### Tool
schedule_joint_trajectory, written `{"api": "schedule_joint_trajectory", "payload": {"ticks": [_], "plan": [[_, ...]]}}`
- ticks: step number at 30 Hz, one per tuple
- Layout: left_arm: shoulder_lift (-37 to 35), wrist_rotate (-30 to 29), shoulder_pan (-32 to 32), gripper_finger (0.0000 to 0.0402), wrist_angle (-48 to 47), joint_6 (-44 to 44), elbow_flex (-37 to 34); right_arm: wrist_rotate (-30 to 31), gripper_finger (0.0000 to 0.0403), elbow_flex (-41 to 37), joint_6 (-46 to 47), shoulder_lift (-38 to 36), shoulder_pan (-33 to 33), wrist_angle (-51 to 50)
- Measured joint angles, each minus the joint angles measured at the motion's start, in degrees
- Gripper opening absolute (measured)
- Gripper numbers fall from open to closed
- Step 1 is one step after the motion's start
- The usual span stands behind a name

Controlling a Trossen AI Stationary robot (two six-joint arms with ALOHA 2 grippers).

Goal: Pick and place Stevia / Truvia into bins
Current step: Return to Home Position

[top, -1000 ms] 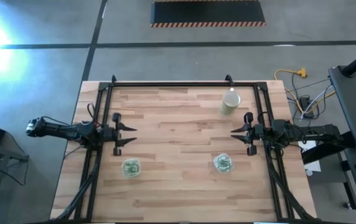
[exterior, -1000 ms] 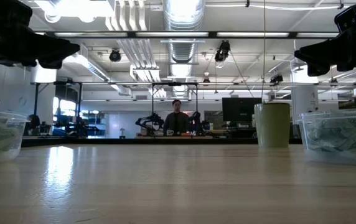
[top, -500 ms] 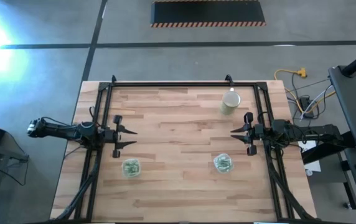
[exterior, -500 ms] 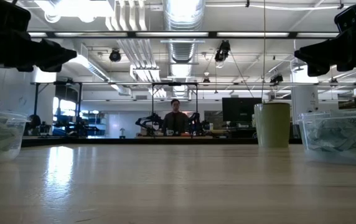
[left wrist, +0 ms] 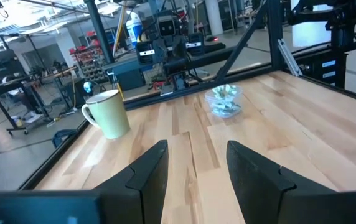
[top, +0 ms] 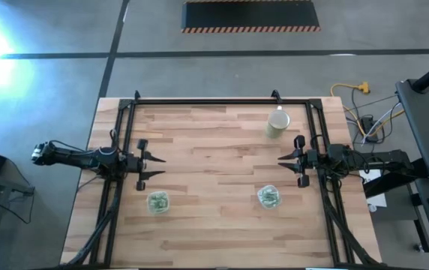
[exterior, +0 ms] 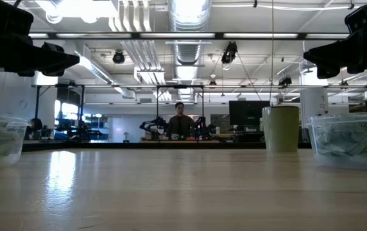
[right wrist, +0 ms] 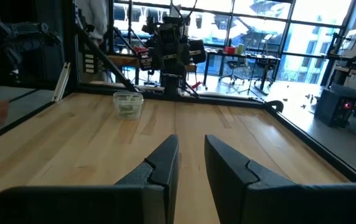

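- Pale wood forms the worktop (top: 214, 154). Only the high view takes in all of it, with the left tool (top: 154, 159) by the left edge and the right tool (top: 286, 159) by the right edge, pointing at each other and well apart.
- Left wrist view shows the left tool's fingers (left wrist: 150, 174) set a fair gap apart, holding nothing. Right wrist view shows the right tool's fingers (right wrist: 162, 165) parted by a narrow gap, also holding nothing.
- Low view adds a person (exterior: 181, 122) far off in the room, too small to make out further.
- Low view cuts off the left bin (exterior: 4, 117) at its left edge and the right bin (exterior: 350, 117) at its right edge. Both tools show there only as dark shapes overhead.
- Both bins sit toward the near side, each near its own tool.
- Stevia / Truvia sachets (top: 268, 197) lie in both bins, seen from above as green-white heaps. Single sachets cannot be counted.
- Pale green cup (top: 277, 124) stands upright at the far right, beyond the right bin. Its contents cannot be told.
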Motion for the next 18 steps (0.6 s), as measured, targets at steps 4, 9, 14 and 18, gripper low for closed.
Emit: {"api": "schedule_joint_trajectory", "payload": {"ticks": [4, 9, 14, 18], "plan": [[0.2, 0.0, 0.0, 0.0148, 0.0, 0.0, 0.0, 0.0, 0.0068, 0.0, 0.0, 0.0, 0.0, 0.0], [0.5, 0.0, 0.0, 0.0148, 0.0, 0.0, 0.0, 0.0, 0.0068, 0.0, 0.0, 0.0, 0.0, 0.0], [0.5, 0.0, 0.0, 0.0148, 0.0, 0.0, 0.0, 0.0, 0.0068, 0.0, 0.0, 0.0, 0.0, 0.0], [0.5, 0.0, 0.0, 0.0148, 0.0, 0.0, 0.0, 0.0, 0.0068, 0.0, 0.0, 0.0, 0.0, 0.0]]}}
